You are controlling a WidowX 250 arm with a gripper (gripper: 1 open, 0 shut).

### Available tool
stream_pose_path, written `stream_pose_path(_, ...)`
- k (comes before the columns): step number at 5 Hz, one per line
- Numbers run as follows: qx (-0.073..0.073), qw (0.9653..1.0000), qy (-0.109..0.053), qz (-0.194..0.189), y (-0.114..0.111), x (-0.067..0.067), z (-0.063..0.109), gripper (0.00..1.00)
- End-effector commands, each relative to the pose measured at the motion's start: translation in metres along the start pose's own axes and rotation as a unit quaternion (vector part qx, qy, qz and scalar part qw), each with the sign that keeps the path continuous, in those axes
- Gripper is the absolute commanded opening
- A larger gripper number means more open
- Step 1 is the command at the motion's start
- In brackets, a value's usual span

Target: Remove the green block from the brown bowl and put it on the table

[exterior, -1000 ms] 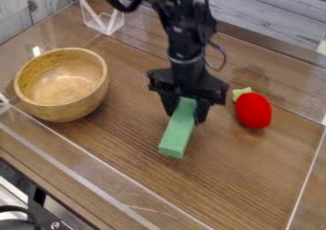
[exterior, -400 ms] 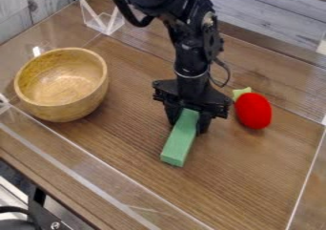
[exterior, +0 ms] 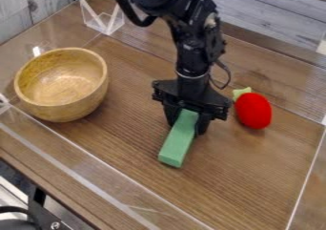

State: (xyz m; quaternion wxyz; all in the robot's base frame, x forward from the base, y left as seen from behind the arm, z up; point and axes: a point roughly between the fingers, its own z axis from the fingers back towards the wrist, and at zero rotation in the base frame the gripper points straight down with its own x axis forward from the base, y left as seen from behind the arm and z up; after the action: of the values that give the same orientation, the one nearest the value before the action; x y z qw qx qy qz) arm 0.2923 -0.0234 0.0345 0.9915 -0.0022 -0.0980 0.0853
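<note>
The brown wooden bowl (exterior: 61,84) is seen near the left edge of the desk (exterior: 114,148), round and thick-walled, its pale tan wood marked by faint grain. Inside it, the smooth curved wall and floor are shown, lit more brightly on one side.

Now to the green block (exterior: 178,146): it is seen outside the bowl, well apart from it, around the middle of the desk. Its flat, elongated bar shape is finished in plain matte green, and its lower end is pointed towards the bottom edge of the picture. The upper end is partly covered by the black pincer (exterior: 190,108). The pincer's fingers are spread around that upper end, but whether the block is gripped or merely straddled cannot be told.

Just to the right of the pincer, a red strawberry-shaped object (exterior: 254,111) is seen, rounded and topped with a small green tip. Long brown plank streaks are shown across the desk, and clear acrylic edging (exterior: 76,175) is seen along its lower left side. No writing can be read.
</note>
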Motion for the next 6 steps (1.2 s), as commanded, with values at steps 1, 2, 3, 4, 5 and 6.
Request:
stream_pose_path(1,-0.004,0.9988,-0.049,0.004,-0.007,0.013,0.036,0.00)
stream_pose_path(2,-0.003,0.9979,-0.063,0.013,-0.014,0.008,0.056,0.00)
stream_pose_path(3,0.001,0.9976,-0.063,0.029,-0.026,-0.004,0.064,0.00)
stream_pose_path(4,-0.002,0.9973,-0.055,0.048,-0.044,-0.023,0.062,0.00)
stream_pose_path(5,-0.016,0.9966,-0.043,0.068,-0.063,-0.041,0.051,0.00)
stream_pose_path(6,-0.025,0.9960,-0.030,0.080,-0.071,-0.051,0.036,0.00)
